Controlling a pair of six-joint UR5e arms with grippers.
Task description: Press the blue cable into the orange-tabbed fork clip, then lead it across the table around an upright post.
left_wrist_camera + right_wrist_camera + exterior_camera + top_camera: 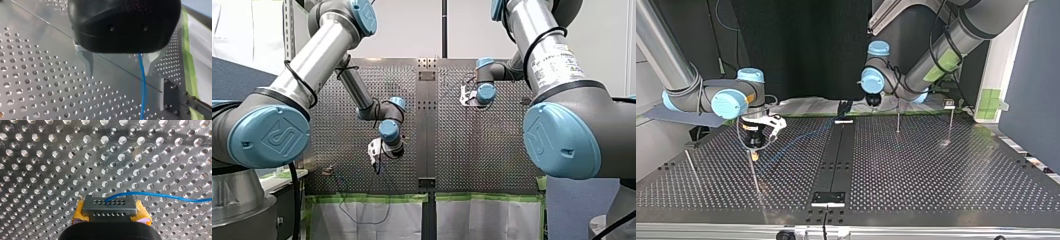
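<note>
The blue cable (143,87) runs over the perforated plate between the fingers of my left gripper (119,73), close to one metal finger. The jaws stand wide apart and open. In the right wrist view my right gripper (110,211) has its yellow pads shut on a grey perforated end block (109,206), from which the cable (160,194) leads off sideways. In the top view the cable (786,145) stretches from my right gripper (754,155) toward my left gripper (873,102). A small clip (949,104) stands at the far right of that view.
Thin upright posts (898,117) rise from the plate near the clip. A dark centre strip (838,150) splits the table. In the front view slack cable (343,202) hangs over the green-taped table edge onto a white cover.
</note>
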